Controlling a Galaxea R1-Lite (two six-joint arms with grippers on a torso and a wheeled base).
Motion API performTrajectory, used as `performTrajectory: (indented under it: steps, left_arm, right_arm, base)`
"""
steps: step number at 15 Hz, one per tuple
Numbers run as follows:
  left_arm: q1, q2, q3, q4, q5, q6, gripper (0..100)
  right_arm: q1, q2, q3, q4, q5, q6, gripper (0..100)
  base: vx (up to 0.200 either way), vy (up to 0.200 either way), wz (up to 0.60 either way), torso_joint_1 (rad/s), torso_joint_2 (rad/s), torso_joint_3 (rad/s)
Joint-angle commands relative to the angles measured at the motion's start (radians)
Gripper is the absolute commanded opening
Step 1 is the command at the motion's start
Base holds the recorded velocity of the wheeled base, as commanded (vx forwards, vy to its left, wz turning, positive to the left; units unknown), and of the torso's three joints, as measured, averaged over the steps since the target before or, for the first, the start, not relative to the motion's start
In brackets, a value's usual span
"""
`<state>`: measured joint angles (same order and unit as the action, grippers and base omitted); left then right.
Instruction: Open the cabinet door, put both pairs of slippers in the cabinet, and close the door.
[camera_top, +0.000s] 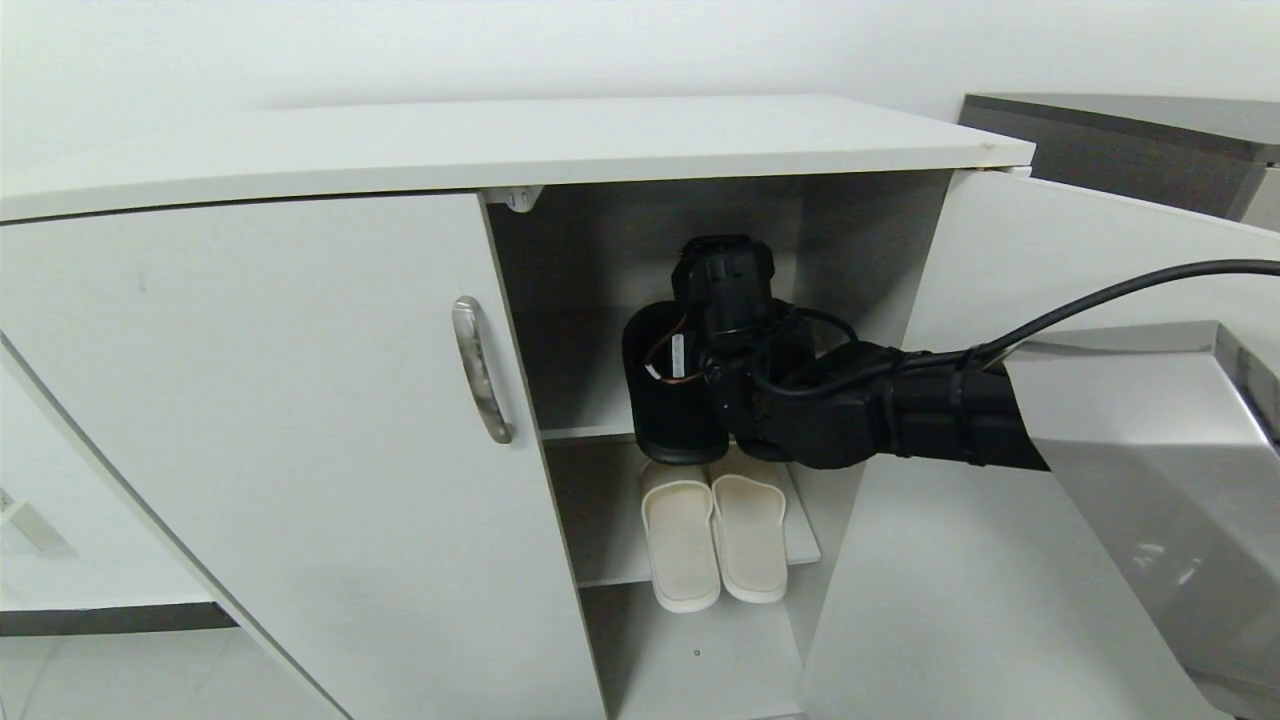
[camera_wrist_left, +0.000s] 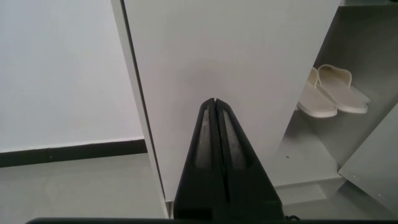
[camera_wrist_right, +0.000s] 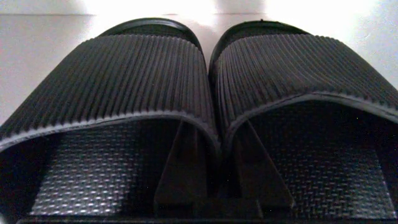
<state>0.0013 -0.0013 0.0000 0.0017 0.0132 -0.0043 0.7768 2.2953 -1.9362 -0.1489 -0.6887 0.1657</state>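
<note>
Right tool (camera_wrist_right: 212, 134) pinches two black slippers (camera_wrist_right: 149, 74); two white slippers (camera_top: 690, 540) below; left tool (camera_wrist_left: 215, 124) clenched

Closed left end effector (camera_wrist_left: 215, 103) — right end effector (camera_wrist_right: 212, 127) pinching black slippers (camera_wrist_right: 124, 81).

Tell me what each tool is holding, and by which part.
The right tool pinches the pair of black ribbed rubber slippers by their touching inner side walls, one finger inside each. The left tool is shut on nothing.
</note>
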Motion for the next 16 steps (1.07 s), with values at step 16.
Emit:
performTrajectory:
  steps: [16]
  left_arm:
    - [0.0,0.001,0.0,0.0,0.001,0.003,0]
  right_arm:
    - [0.145,-0.364,0.502,-0.12,-0.066,0.006,100]
  base:
    - [0.0,0.0,0.0,0.0,0.0,0.0]
